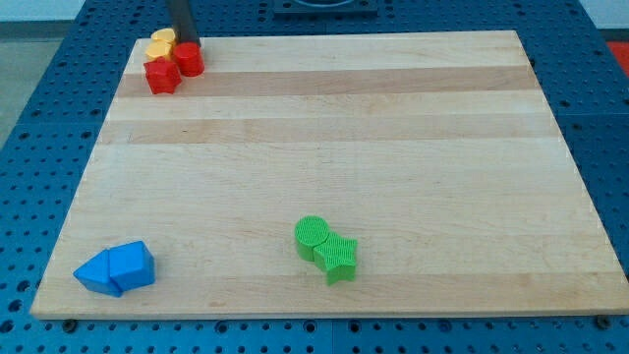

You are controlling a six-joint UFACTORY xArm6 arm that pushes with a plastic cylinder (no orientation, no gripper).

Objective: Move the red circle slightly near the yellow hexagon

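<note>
Bright, even light falls from above on the wooden board [324, 147], leaving only short, soft shadows under the green blocks [326, 249] and blue blocks [116, 269]. No harsh glare shows on the wood. The focus is fair but slightly soft, and the small cluster at the view's top left is perhaps too coarse to make out cleanly.

circle [190, 59] right of hexagon [160, 46] | star [162, 76] below both
</note>
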